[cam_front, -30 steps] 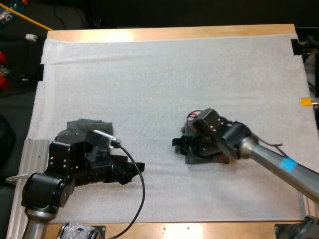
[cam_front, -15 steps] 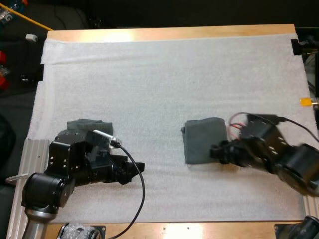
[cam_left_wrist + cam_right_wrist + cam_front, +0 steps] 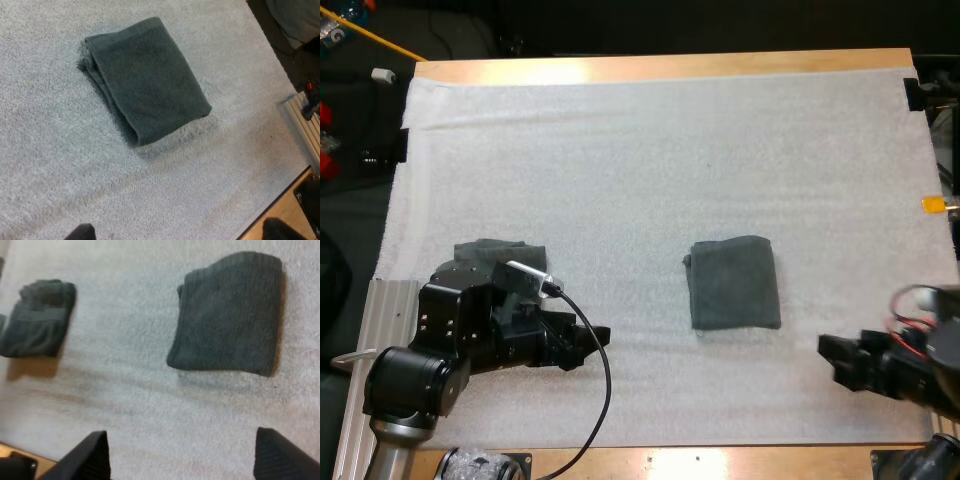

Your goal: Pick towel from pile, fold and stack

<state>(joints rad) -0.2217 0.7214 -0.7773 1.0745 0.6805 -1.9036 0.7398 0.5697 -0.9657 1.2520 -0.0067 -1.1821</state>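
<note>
Since the right hand [image 3: 832, 358] has drawn back from the middle of the white mat [image 3: 620, 150] to its near right edge, the folded towel [image 3: 733, 283] now lies released: flat, in a neat rectangle, a little right of the mat's middle on the tabletop [image 3: 670, 66]. Right hand: fingers wide apart, empty, well apart from the towel. Left hand [image 3: 598, 338]: unmoved at the near left, fingers apart, empty. Second towel bundle [image 3: 500, 248]: just beyond the left arm, well apart from the folded towel. Judgement: the fold looks finished and set down; the two towels do not yet touch, so stacking remains.
</note>
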